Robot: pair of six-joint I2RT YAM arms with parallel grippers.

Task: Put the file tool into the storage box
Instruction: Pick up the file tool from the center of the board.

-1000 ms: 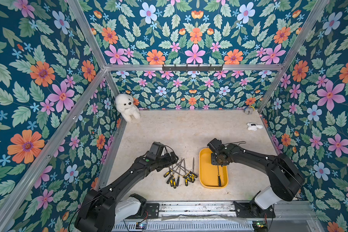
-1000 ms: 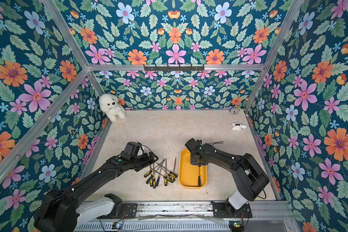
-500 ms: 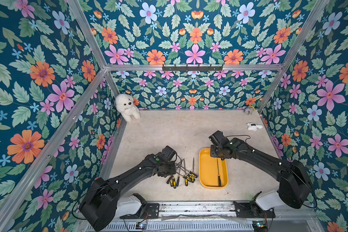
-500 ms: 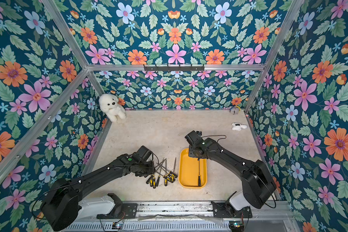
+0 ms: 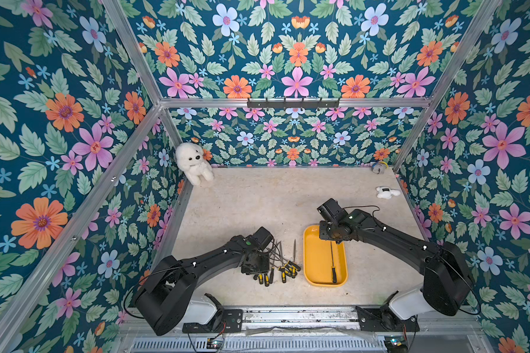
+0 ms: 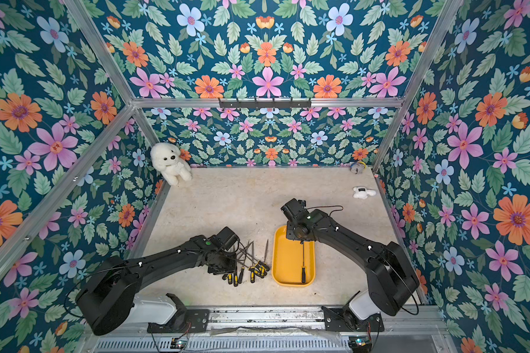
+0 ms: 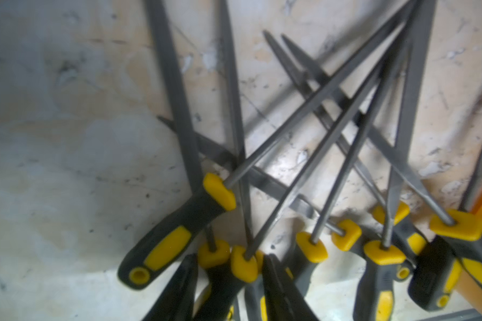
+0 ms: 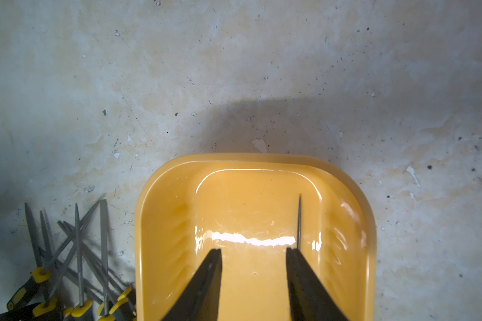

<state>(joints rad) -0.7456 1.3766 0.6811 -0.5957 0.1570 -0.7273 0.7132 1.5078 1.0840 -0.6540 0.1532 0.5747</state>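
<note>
No legible text, labels, brands, numbers or signs on anything in view.

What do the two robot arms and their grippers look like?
The left arm and right arm are matte black with rounded joints, a green light each, thin black cables and white bases. The right gripper has black tapered fingers.

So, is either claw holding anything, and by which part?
Right claw: nothing, open over the tray. Left claw straddles one file's handle; grip cannot be told.
</note>
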